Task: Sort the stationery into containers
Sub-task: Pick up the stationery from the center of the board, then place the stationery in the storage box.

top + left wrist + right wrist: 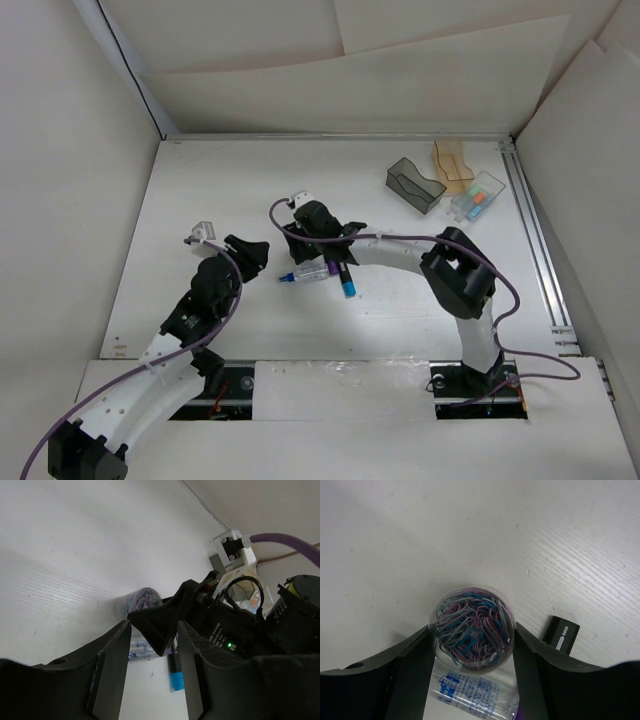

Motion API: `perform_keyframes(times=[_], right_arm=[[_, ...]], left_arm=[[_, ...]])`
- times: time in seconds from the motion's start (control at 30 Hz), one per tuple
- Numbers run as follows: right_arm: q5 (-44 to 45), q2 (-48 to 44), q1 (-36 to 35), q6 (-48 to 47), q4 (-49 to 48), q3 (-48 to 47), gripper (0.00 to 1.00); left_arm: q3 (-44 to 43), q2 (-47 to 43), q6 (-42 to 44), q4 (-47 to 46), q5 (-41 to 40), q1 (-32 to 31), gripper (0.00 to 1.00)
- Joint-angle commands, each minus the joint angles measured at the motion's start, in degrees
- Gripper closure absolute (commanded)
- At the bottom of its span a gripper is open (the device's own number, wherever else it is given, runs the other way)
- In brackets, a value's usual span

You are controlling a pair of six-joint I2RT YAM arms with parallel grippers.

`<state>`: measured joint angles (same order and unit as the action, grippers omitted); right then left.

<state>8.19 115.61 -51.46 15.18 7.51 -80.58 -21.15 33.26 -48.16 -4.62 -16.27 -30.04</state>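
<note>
My right gripper (472, 636) is shut on a small round clear tub of coloured paper clips (472, 629), one finger against each side. The tub stands low at the table in the left wrist view (140, 601); in the top view the right gripper (325, 250) hides it. A clear blue-tipped pen (475, 692) lies just in front of the tub, and shows in the top view (300, 275). A black marker with a light-blue cap (347, 280) and a purple one (330, 268) lie beside it. My left gripper (255, 255) is open and empty, left of this cluster.
Three small bins stand at the back right: smoky grey (412, 185), tan (452, 168) and clear (477, 195), the clear one holding orange and blue markers. A metal rail (535, 230) runs along the right edge. A black marker end (561, 635) lies right of my right finger.
</note>
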Motion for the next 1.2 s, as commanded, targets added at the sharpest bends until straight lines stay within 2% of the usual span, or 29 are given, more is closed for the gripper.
perform_keyframes(times=[0.0,0.2,0.3,0.33,0.37,0.5,0.6,0.77,0.87,1.17], right_arm=[[1.7,-2.9,0.0,0.5,-2.2,-4.8,0.64],[3.4,-9.7,9.3,0.5,-1.6,-7.0,0.65],[5.5,-11.7,21.2,1.3,-1.6,-7.5,0.65],[5.5,-11.7,21.2,1.9,-1.6,-7.5,0.65],[6.7,-11.7,26.7,2.6,-0.8,-8.2,0.65],[6.0,-9.0,38.8,6.8,0.8,-12.1,0.65],[6.9,-4.4,44.5,7.7,3.8,-17.3,0.65],[10.3,2.8,49.1,7.7,9.6,-27.6,0.65],[10.4,5.8,50.9,7.7,11.6,-30.7,0.65],[11.4,8.4,51.5,7.1,11.7,-30.1,0.63]], left_arm=[[0.8,-0.1,1.4,-3.5,1.4,-0.3,0.61],[0.8,2.7,4.5,-6.8,4.5,-0.3,0.63],[0.3,5.6,6.2,-7.4,7.4,-0.3,0.63],[0.3,6.4,6.2,-8.4,7.4,-0.3,0.63],[0.3,7.2,6.2,-8.4,8.7,-0.3,0.63],[0.3,9.9,6.8,-11.3,11.3,-0.3,0.64],[0.3,9.9,7.3,-12.9,12.1,-0.8,0.64],[-0.2,9.9,7.8,-12.9,12.1,-1.3,0.63],[-0.2,9.3,8.3,-12.9,12.1,-1.3,0.63],[-0.2,9.8,8.3,-13.9,12.6,-1.3,0.63]])
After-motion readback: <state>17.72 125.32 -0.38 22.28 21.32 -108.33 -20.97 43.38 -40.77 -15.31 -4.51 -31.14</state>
